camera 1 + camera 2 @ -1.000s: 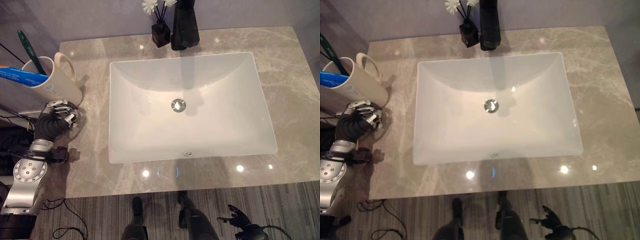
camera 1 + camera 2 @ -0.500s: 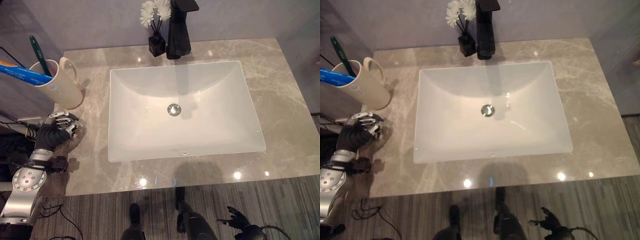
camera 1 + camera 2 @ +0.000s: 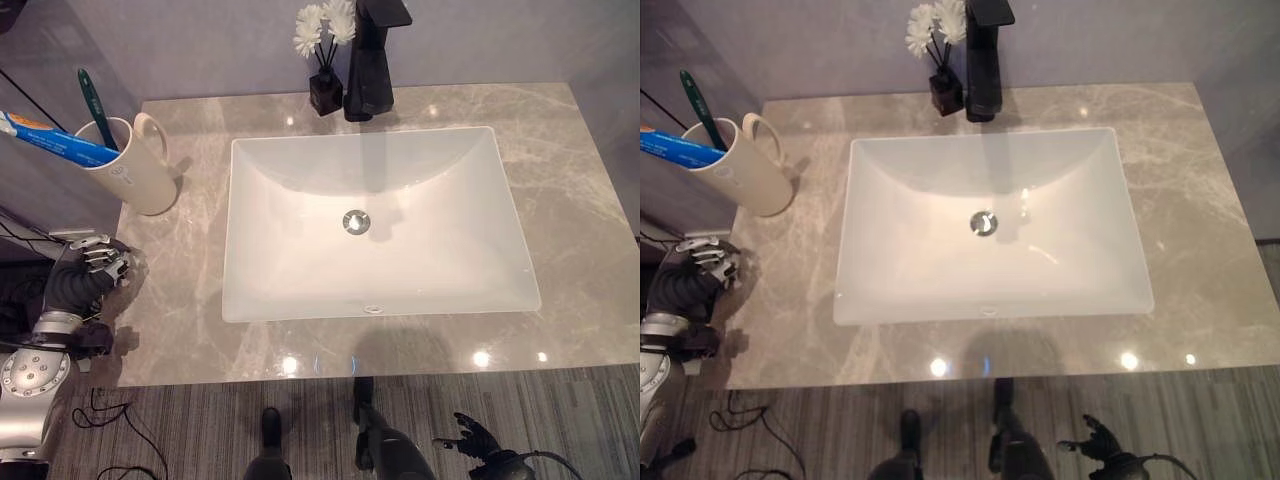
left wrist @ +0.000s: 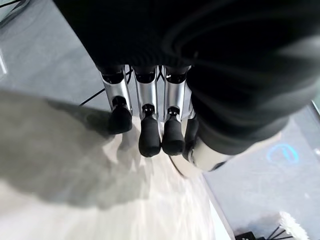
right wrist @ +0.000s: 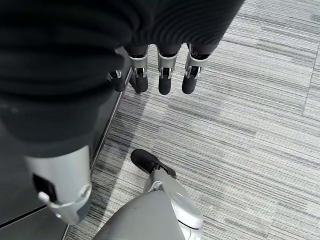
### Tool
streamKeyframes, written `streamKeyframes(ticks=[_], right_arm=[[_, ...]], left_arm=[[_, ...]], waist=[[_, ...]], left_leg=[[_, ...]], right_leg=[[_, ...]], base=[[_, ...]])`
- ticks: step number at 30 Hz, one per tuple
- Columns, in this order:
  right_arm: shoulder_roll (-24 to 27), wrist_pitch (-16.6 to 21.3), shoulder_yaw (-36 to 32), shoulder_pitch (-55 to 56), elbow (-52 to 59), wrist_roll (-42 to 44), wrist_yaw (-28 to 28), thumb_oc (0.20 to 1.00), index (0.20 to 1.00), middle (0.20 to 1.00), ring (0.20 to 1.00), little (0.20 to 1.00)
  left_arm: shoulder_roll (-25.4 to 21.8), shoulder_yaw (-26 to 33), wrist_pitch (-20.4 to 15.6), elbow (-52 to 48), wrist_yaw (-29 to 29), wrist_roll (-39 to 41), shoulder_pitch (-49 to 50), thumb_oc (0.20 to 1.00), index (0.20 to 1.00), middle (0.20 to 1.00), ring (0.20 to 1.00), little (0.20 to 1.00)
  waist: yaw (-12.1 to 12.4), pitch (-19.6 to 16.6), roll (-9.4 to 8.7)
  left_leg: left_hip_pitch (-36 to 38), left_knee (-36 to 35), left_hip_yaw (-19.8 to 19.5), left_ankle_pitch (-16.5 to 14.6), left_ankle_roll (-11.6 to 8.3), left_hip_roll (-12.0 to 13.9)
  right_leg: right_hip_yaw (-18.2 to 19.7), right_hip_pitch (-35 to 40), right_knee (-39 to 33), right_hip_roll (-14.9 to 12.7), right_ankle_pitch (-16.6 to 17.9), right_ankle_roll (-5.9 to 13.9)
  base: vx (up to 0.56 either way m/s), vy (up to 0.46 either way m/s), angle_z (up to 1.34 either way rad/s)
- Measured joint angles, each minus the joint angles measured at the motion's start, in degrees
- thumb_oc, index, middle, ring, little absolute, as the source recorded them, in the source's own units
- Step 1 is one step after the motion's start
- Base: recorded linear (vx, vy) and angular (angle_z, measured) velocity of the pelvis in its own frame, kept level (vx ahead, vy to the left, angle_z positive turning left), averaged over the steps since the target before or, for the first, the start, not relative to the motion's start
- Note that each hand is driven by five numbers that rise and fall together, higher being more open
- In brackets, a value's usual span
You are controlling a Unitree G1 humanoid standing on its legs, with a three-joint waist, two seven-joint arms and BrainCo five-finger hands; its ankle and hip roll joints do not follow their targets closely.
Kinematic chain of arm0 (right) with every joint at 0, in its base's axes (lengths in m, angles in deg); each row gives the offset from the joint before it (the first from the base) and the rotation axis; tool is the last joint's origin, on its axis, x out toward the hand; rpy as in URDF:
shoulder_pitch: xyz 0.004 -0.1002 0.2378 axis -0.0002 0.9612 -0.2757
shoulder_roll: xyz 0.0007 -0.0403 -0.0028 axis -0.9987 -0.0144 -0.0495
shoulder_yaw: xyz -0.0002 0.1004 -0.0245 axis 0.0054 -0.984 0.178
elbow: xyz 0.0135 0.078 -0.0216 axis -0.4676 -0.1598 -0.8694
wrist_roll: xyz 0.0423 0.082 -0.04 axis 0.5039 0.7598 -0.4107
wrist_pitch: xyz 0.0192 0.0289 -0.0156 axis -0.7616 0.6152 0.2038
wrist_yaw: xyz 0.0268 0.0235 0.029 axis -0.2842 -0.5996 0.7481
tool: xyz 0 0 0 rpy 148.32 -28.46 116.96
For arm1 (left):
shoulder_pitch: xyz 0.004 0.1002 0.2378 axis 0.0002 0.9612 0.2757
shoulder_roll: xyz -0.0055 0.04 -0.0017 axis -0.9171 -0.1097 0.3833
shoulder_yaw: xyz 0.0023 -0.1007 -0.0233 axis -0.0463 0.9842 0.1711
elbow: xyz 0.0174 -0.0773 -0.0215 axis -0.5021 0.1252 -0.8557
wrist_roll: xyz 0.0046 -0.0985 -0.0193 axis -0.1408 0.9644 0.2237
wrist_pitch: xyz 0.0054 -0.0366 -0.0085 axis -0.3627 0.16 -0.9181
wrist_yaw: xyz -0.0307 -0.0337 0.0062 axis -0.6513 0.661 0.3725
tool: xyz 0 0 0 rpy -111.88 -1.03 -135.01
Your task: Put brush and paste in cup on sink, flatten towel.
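My left hand [image 3: 82, 272] hangs at the counter's [image 3: 180, 300] left edge, fingers [image 4: 149, 134] loosely curled and holding nothing. My right hand [image 3: 478, 440] is low over the striped floor [image 5: 250, 125], fingers relaxed and empty. Just beyond my left hand, the cream cup [image 3: 135, 170] stands beside the sink [image 3: 375, 220], holding the green brush [image 3: 95, 98] and blue paste [image 3: 55, 140].
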Motion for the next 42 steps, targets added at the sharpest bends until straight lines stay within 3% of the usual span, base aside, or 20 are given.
streamKeyframes(ticks=[6,12,42], right_arm=[[0.9,0.0,0.1,0.0,0.0,0.0,-0.1,1.000,1.000,1.000,1.000,1.000],[1.3,0.0,0.8,0.0,0.2,0.1,-0.2,1.000,1.000,1.000,1.000,1.000],[0.9,0.1,1.9,-0.4,1.9,1.2,-0.9,1.000,1.000,1.000,1.000,1.000]], left_arm=[[-4.9,-0.8,0.1,8.2,-1.3,0.0,-9.1,0.200,0.200,0.200,0.200,0.200],[-7.3,-7.1,0.3,14.3,-2.4,0.2,-17.5,0.200,0.200,0.200,0.200,0.200],[-7.1,-7.4,-0.5,14.2,-6.5,0.1,-25.0,0.200,0.200,0.200,0.200,0.200]], waist=[[-0.8,0.0,-0.13],[-1.8,0.0,-0.64],[-1.6,1.5,-3.08]], left_leg=[[-1.8,0.0,0.1,0.4,-0.36,0.1],[-2.3,0.0,0.2,0.4,-0.40,0.2],[-4.2,0.0,3.2,0.3,-0.48,0.1]], right_leg=[[0.1,-1.8,0.0,0.2,0.2,-0.10],[0.3,-2.4,0.0,0.3,0.1,0.00],[3.0,-5.9,0.0,0.8,0.5,0.26]], base=[[0.00,0.001,-0.01],[0.00,-0.002,-0.02],[0.00,-0.002,-0.03]])
